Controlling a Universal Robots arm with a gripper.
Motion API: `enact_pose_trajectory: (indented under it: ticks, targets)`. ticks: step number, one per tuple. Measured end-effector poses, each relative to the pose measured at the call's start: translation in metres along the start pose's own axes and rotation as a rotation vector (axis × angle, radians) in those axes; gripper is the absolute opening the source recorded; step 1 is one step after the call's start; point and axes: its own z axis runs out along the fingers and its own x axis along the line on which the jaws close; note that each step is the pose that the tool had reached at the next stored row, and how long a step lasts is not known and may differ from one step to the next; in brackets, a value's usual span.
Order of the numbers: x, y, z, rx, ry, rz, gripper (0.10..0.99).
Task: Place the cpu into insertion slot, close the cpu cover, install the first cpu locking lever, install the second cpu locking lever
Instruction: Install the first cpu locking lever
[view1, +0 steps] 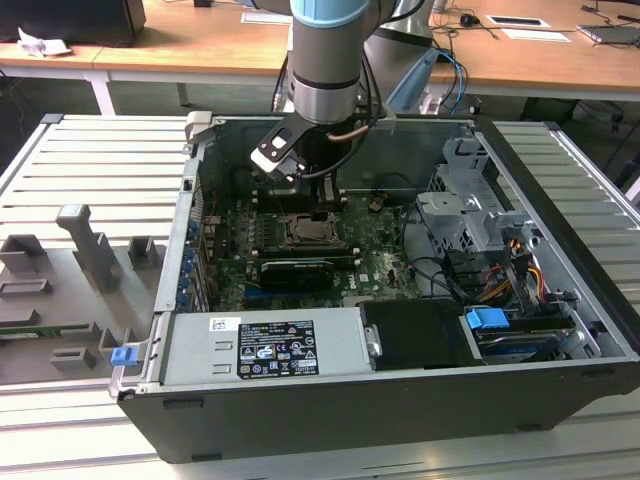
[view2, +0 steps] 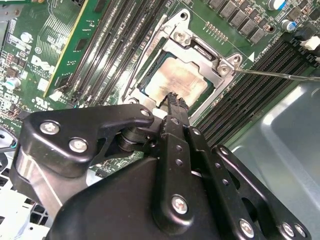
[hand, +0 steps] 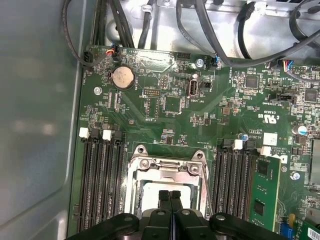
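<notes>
My gripper (view1: 325, 207) hangs inside the open computer case, right over the insertion slot (view1: 312, 232) on the green motherboard. In both wrist views its two black fingers are pressed together, shut, with nothing between them. Their tips (view2: 173, 98) sit just above or on the pale silver-beige face of the cpu (view2: 182, 80), which lies in the slot. The silver cpu cover (view2: 200, 49) lies flat as a frame around the chip, also seen in the first wrist view as the cpu cover (hand: 167, 167) beyond the gripper (hand: 170, 196). A thin metal locking lever (view2: 280, 75) runs out from the cover's corner.
Long black memory strips (hand: 100, 175) flank the slot on both sides. A green card (hand: 262, 192) stands in one strip. Black cables (hand: 210, 30) cross the case beyond the board. A grey drive cage (view1: 465, 215) and the power supply (view1: 270, 345) border the board.
</notes>
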Motion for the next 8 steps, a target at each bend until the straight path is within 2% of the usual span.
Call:
enact_pose_trajectory:
  ticks: [8]
  targets:
    - [0.0000, 0.0001, -0.0025, 0.000, -0.0002, 0.000, 0.106]
